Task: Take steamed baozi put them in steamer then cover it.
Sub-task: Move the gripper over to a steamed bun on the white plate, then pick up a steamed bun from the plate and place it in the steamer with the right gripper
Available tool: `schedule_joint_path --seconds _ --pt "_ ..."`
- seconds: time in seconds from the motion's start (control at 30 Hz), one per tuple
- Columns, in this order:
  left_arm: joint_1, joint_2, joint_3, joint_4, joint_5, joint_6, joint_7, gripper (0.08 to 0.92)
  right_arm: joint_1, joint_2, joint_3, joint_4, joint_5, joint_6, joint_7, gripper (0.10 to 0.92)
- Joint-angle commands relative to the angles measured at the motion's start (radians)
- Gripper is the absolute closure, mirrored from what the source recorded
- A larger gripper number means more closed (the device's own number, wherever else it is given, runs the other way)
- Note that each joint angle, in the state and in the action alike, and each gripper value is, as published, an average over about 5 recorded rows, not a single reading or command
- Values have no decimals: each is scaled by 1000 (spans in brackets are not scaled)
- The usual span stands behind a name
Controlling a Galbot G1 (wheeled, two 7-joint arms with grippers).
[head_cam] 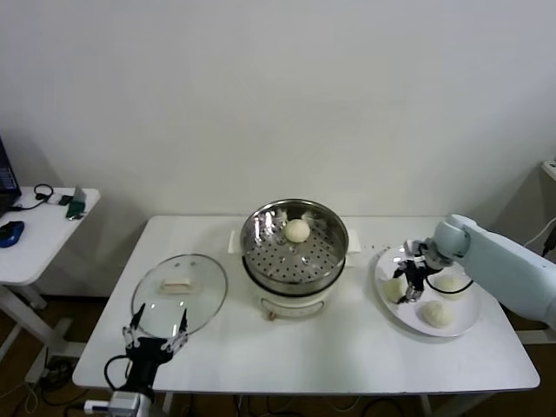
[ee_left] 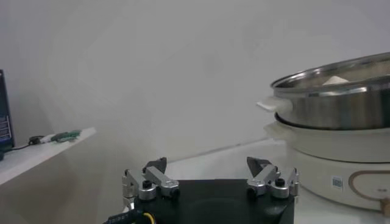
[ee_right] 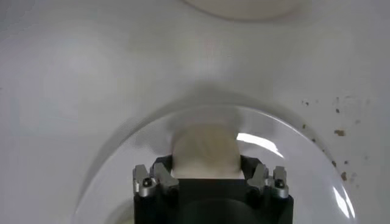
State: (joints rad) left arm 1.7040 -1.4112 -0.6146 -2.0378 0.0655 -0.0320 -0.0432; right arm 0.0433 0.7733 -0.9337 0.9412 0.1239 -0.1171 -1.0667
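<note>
Setting: plain white wall, white worktable [head_cam: 304, 347], a smaller side table [head_cam: 43, 230] off at 9 o'clock.

Steamer [head_cam: 294, 248]: table centre, steel pot on white base, uncovered. One baozi already in the tray [head_cam: 297, 230], toward 12 o'clock on the perforated tray.

Cover [head_cam: 180, 294]: glass lid lying flat at 8 o'clock from the steamer, cream handle up, untouched.

Plate [head_cam: 388, 311]: white, at 3 o'clock from the steamer. I count three buns on it: one at the gripper [head_cam: 396, 289], two more [head_cam: 450, 283] [head_cam: 437, 314] just beside.

Right gripper [head_cam: 414, 280]: down on the plate. In the wrist view its fingers [ee_right: 157, 178] sit either side of the bun [ee_right: 205, 151], touching or all but touching; I read it as clamped on that baozi, low on its flanks.

Left gripper [head_cam: 156, 334]: parked at the front edge just below the cover, fingers spread apart, holding nothing.

Risks, as I judge them: soft smooth dough may squash or slip out on the lift if the grip stays this low; the neighbouring buns may get nudged off the shallow plate; the carry must clear the pot rim; the cover lies near the left gripper, so a careless approach could push it toward the edge.
</note>
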Motion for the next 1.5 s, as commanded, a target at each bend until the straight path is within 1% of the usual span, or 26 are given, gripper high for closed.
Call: schedule_joint_path --seconds 0.03,0.2,0.33,0.47,0.57,0.63,0.8,1.0,1.23,1.5 --pt "1 -2 0 -2 0 -1 0 177 93 -19 -64 10 70 -7 -4 320" --pt "5 -7 2 -8 -1 -3 0 177 303 -46 -229 38 224 -22 -2 321" --pt "9 -9 5 -14 -2 -3 0 177 524 -31 -435 56 382 -25 -3 321" --pt "12 -10 13 -19 -4 -3 1 177 743 41 -614 75 555 -30 3 321" --pt "14 -11 24 -22 -4 -2 2 177 847 116 -721 92 692 -39 8 321" --pt "15 -11 32 -25 -3 -2 3 177 886 162 -761 100 743 -46 11 321" --pt "22 -11 44 -35 -1 -5 3 177 912 282 -778 105 818 -76 24 321" --pt "42 -3 44 -57 -5 -7 4 177 868 428 -776 96 880 -122 67 321" --pt "64 14 31 -94 -12 -3 9 177 788 549 -793 68 887 -151 116 321" --pt "66 14 35 -95 -14 -3 10 177 693 647 -792 59 895 -172 161 321"
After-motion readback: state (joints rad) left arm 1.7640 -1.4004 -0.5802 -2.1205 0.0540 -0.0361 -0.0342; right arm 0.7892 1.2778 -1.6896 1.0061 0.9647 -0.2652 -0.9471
